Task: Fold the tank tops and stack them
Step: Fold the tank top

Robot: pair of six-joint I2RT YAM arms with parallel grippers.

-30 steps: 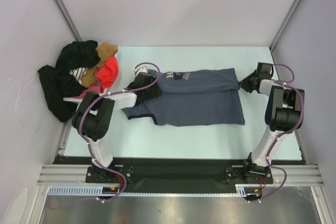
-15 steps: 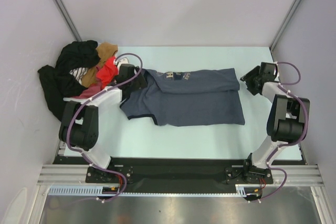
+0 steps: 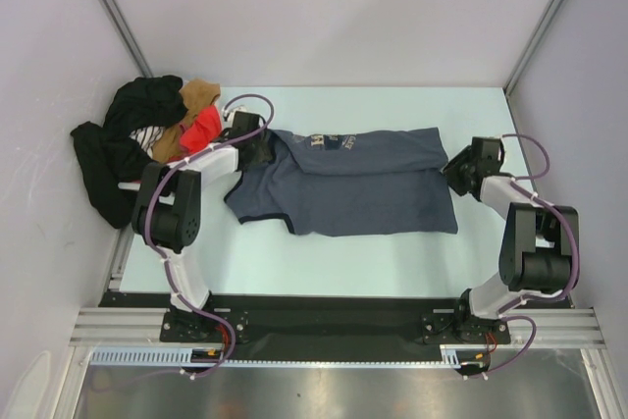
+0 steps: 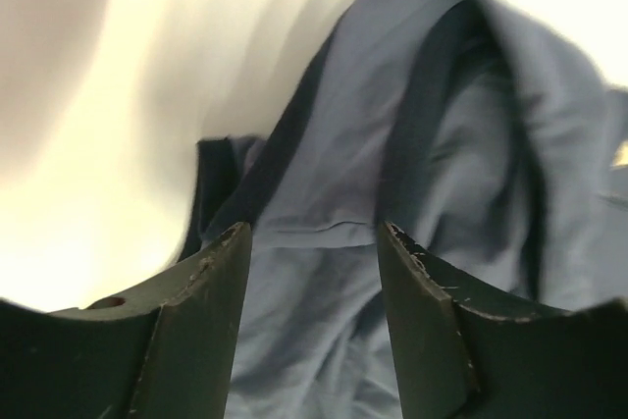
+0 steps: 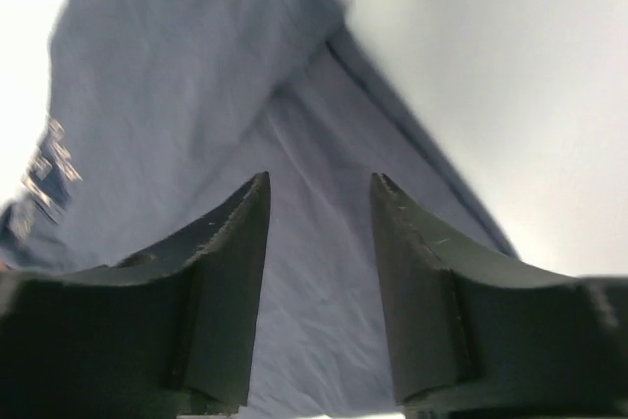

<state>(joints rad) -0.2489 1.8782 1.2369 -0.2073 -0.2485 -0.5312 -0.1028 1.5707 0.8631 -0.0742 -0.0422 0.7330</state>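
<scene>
A slate blue-grey tank top [image 3: 353, 183] with pale lettering lies folded lengthwise across the middle of the table. My left gripper [image 3: 261, 150] sits low at its left end, by the straps. In the left wrist view this gripper [image 4: 313, 228] is open, with rumpled blue cloth [image 4: 412, 115] showing in the gap. My right gripper [image 3: 454, 175] sits at the top's right end. In the right wrist view it [image 5: 320, 177] is open too, over smooth blue fabric [image 5: 177, 76] with the print far left.
A heap of clothes lies at the table's far left: black garments [image 3: 113, 159], a bright orange-red one [image 3: 204, 128] and a tan one [image 3: 202, 95]. The light table [image 3: 373, 252] is walled on three sides.
My right gripper let go of the top's right corner, drew back, then came back to the right edge. My left gripper shifted a little toward the heap and stayed at the top's left end.
</scene>
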